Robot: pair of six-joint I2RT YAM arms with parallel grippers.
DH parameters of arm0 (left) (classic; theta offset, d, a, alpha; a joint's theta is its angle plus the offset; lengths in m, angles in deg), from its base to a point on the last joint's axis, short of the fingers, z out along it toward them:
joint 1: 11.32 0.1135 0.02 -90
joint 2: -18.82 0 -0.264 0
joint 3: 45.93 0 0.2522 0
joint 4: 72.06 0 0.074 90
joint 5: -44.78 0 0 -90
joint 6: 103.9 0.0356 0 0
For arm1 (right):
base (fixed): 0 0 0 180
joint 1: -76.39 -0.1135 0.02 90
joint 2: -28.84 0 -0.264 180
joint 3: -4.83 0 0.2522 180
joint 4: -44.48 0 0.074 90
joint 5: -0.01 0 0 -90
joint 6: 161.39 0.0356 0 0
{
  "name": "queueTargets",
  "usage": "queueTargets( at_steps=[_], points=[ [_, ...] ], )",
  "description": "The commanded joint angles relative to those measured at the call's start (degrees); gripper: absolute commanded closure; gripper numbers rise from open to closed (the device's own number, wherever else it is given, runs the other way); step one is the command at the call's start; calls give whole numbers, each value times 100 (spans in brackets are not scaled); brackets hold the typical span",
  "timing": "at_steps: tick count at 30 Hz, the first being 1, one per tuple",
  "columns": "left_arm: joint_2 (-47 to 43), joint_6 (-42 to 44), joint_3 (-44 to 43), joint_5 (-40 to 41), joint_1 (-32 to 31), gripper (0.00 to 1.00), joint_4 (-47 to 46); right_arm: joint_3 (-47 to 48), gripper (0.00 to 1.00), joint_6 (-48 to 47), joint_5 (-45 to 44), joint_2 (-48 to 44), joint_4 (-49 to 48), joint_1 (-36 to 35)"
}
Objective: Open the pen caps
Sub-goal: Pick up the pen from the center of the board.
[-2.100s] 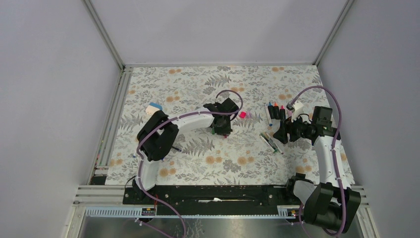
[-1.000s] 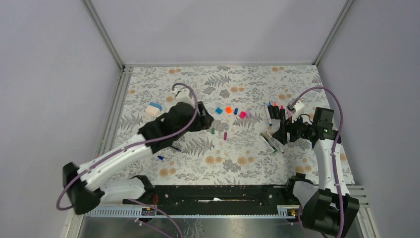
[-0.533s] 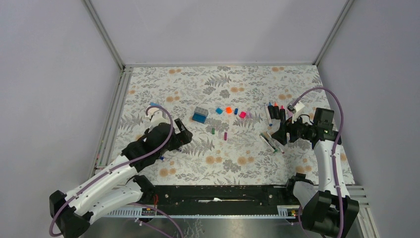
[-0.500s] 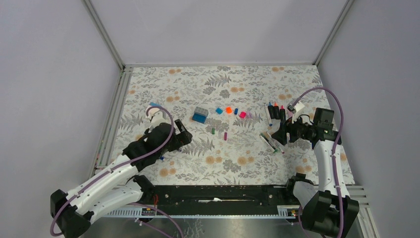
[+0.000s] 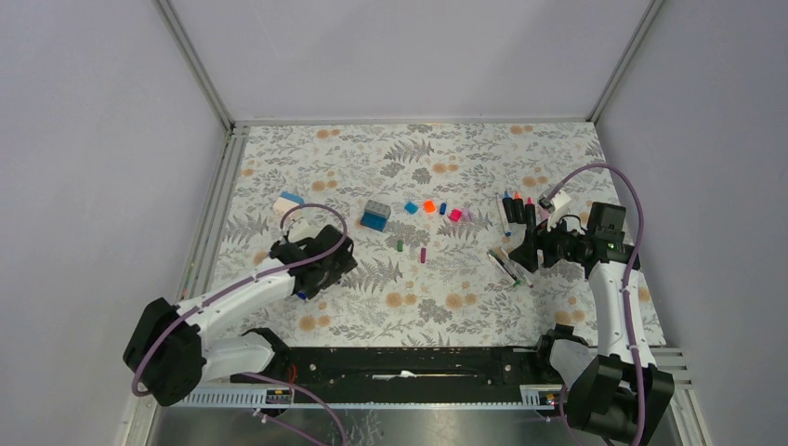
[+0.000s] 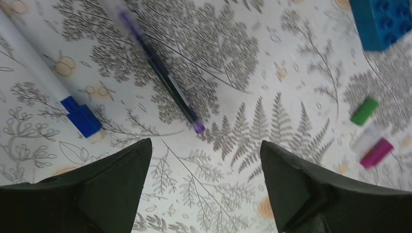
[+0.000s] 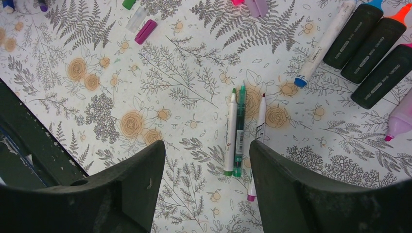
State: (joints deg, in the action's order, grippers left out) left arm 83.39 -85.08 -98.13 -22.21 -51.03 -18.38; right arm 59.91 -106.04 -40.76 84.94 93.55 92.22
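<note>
Loose pen caps lie mid-table: blue point(image 5: 410, 207), orange point(image 5: 428, 205) and pink point(image 5: 454, 215) in a row, with green point(image 5: 400, 245) and magenta point(image 5: 423, 254) nearer me. My left gripper point(image 5: 325, 268) hovers open and empty at the near left. In the left wrist view the left gripper point(image 6: 205, 143) stands over bare cloth. Just beyond it lie a purple pen point(image 6: 160, 73) and a white pen with a blue cap point(image 6: 81, 120). My right gripper point(image 7: 207, 145) is open and empty above three thin pens point(image 7: 239, 128).
A blue-and-grey block point(image 5: 375, 215) sits left of the caps. Three black highlighters point(image 7: 371, 41), a pink highlighter point(image 7: 401, 119) and a white pen point(image 7: 323, 43) lie at the far right. A white-and-blue object point(image 5: 288, 202) rests at the left. Metal rails border the cloth.
My left gripper opened, leaving a small clear cap on the table between the green and magenta caps, and drew back toward the near left. The right arm has stayed in place.
</note>
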Motion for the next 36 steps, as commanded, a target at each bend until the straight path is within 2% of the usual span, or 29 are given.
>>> queueTargets(
  at_steps=[1, 4, 11, 22, 28, 30, 36],
  points=[
    [310, -617, -348, 422, 294, 11, 292, -47, 29, -53, 227, 32, -1, 25],
    [582, -658, -344, 330, 485, 16, 281, -63, 29, -64, 216, 47, -6, 25],
    [1229, -432, -488, 231, 868, 46, 55, -98, 29, -59, 177, 45, -41, 25],
    [2093, -4, -797, -111, 1178, 55, -184, -124, 29, -77, 172, 121, -48, 51],
    [2314, 7, -725, -232, 1262, 57, -233, -120, 29, -85, 170, 114, -49, 59],
    [2333, 17, -650, -274, 1279, 60, -284, -124, 29, -88, 174, 109, -50, 60],
    [2318, 7, -567, -461, 1307, 78, -331, -121, 29, -88, 184, 71, -42, 60]
  ],
)
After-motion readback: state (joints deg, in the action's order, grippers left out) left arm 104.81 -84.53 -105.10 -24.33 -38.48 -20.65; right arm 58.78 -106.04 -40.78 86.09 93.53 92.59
